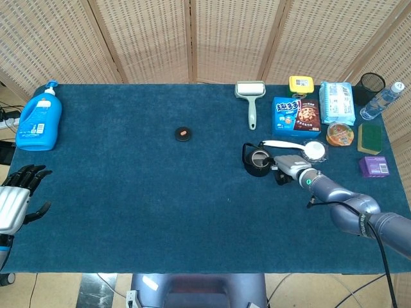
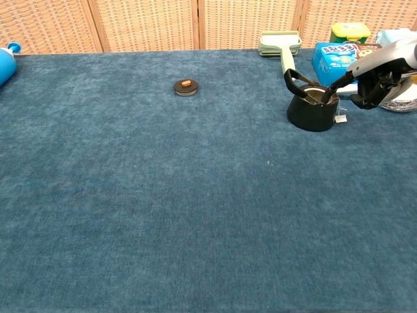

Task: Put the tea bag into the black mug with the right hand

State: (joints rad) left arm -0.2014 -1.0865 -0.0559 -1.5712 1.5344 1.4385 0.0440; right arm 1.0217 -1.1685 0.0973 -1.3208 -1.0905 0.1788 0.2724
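Observation:
The black mug [image 1: 259,160] [image 2: 313,112] stands right of the table's middle, its handle turned to the far left. The tea bag [image 2: 315,97] lies inside it as a grey lump, and its small white tag [image 2: 339,119] hangs outside by the mug's right side. My right hand [image 1: 289,168] [image 2: 374,75] is just right of the mug, one dark finger [image 2: 335,87] reaching onto the rim. Whether it still pinches the bag or its string is hidden. At the near left edge my left hand [image 1: 16,199] hovers with its fingers apart, holding nothing.
A white spoon [image 1: 302,148], a blue cookie box [image 1: 297,117] and a lint roller [image 1: 250,96] crowd close behind the mug. Packs, a sponge and a bottle fill the far right. A small black lid [image 1: 183,133] lies mid-table. A blue detergent bottle [image 1: 40,122] stands far left.

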